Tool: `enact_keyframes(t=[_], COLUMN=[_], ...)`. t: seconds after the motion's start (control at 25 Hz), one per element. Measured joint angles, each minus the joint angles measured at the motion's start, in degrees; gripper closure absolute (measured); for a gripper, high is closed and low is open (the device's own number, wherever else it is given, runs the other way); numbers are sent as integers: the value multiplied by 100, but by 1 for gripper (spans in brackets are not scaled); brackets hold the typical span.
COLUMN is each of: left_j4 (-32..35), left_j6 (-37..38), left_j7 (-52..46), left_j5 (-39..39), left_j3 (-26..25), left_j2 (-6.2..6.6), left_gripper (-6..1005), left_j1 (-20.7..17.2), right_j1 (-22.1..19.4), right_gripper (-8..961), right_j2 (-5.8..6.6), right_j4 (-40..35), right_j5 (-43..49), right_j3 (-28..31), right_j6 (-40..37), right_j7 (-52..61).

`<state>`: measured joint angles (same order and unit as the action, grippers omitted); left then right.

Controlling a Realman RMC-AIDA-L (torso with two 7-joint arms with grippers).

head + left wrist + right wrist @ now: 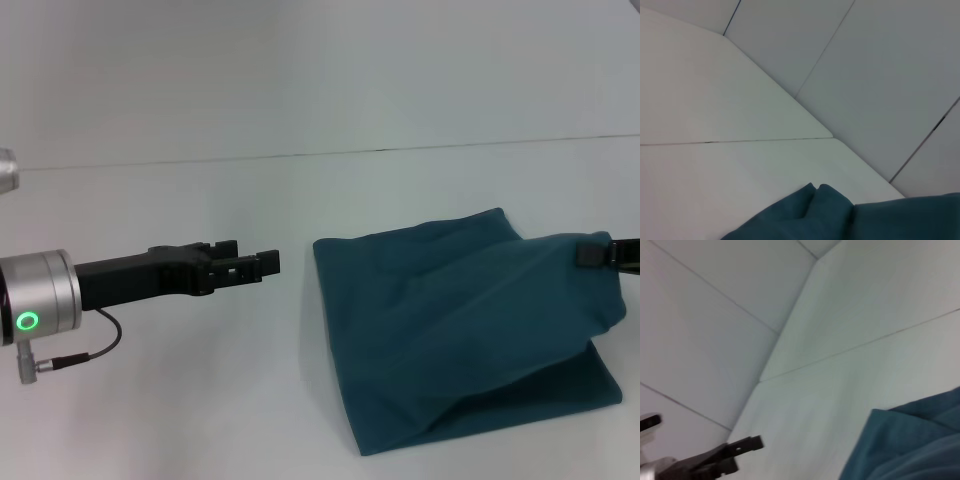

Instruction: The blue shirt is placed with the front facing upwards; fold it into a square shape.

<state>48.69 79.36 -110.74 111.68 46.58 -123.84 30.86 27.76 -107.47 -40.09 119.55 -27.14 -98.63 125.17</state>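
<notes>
The blue shirt (460, 330) lies bunched and partly folded on the white table's right side, plain fabric up, no print showing. My right gripper (597, 252) reaches in from the right edge and is shut on the shirt's right fold, holding it a little above the layer underneath. My left gripper (250, 262) hovers over bare table left of the shirt, a short gap from its left edge, open with nothing between its fingers. The shirt's edge (830, 215) shows in the left wrist view. In the right wrist view a shirt corner (905, 445) appears, with the left gripper (747, 445) farther off.
The white table (200, 400) has a seam line (300, 155) running across its far side. A small metallic object (6, 170) sits at the far left edge. Grey wall panels (880, 65) stand behind the table.
</notes>
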Motion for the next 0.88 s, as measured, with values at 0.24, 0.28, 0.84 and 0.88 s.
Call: enact_keyframes(t=[0.24,0.28,0.84,0.88], left_j4=[-3,-21,-87,-101], left_j6=[-29,-35,-135,-145], left_j7=[0,0,0,0], left_j5=[-11,-12,-16,-16], left_j3=[0,0,36,35], left_j2=[-8,-9,-16,-14], left_gripper=[111,111,112,112], left_j1=[-8,-7,45,50], right_j1=[-24,-24,-103,-135], right_gripper=[909,909,843,821], right_j2=[54,55,-1,0], right_j4=[4,15,44,30], right_j5=[378,456,1180,1181], right_j3=[-28,-27,63,102], right_j6=[324,388,1003,1100], right_j7=[19,23,74,98])
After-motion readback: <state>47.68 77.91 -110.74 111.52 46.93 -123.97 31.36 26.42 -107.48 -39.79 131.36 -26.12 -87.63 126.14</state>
